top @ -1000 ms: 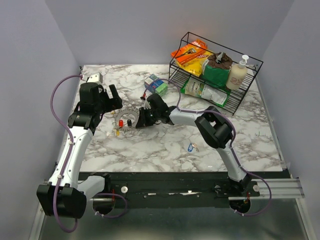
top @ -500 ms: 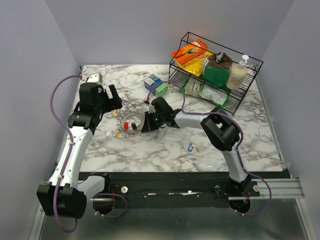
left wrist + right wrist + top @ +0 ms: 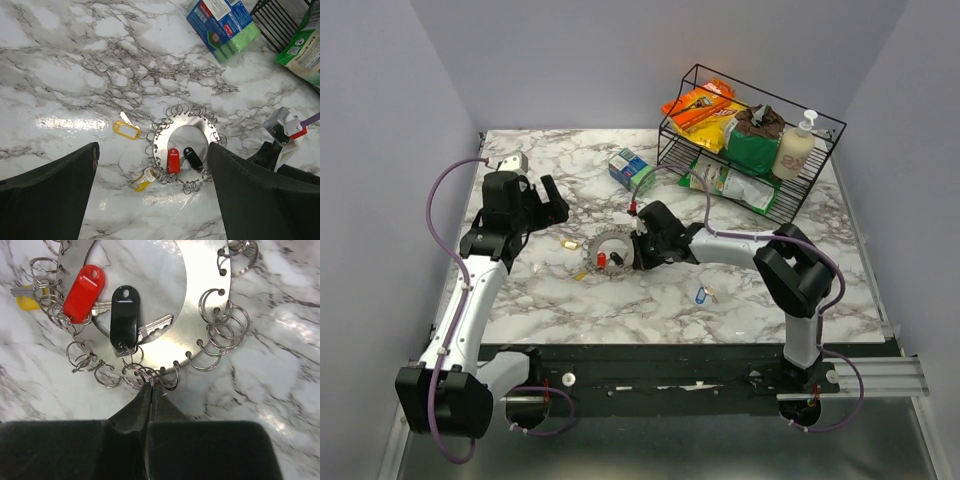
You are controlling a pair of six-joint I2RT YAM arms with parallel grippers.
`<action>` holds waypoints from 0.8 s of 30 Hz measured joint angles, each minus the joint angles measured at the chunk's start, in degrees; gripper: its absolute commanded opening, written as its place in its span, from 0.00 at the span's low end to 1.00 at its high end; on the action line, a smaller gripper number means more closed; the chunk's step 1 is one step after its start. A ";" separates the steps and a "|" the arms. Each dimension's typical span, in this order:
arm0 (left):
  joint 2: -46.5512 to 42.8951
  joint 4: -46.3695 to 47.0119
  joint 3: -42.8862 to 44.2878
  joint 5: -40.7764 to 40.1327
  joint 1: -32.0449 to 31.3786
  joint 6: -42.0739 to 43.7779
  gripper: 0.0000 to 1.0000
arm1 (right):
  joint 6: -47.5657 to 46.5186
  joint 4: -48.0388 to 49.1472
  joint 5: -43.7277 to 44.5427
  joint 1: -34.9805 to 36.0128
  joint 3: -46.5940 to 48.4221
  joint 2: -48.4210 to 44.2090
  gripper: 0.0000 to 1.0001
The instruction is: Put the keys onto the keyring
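"Where is the keyring?"

"The keyring (image 3: 609, 250) lies flat on the table (image 3: 620, 310), near the middle. A red key (image 3: 83, 292) and a black key (image 3: 124, 315) hang on it."

"What about the right gripper?"

"The right gripper (image 3: 151, 385) is pinched tight on a little loop at the ring's edge."

"And the left gripper?"

"The left gripper (image 3: 154, 200) hangs above with its jaws wide apart, holding nothing. A yellow key (image 3: 126, 130) lies just beside the ring. The blue key (image 3: 701, 295) lies well apart."

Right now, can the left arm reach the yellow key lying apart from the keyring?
Probably yes: the open left gripper hangs over that yellow key, nothing covers it, and the right gripper is across the keyring.
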 measured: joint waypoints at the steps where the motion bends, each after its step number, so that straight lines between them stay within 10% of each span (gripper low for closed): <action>1: -0.15 0.61 -0.96 0.70 0.00 -0.55 0.99 | -0.55 -0.68 1.29 0.00 -0.39 -0.85 0.14; 9: -0.39 8.63 -13.27 9.55 0.02 -8.74 0.99 | -2.75 -3.41 9.35 0.00 -2.58 -8.70 0.62; 24: 0.68 12.87 -13.86 12.00 0.04 -10.67 0.99 | -0.61 -0.81 7.56 -6.36 -11.47 -17.03 0.68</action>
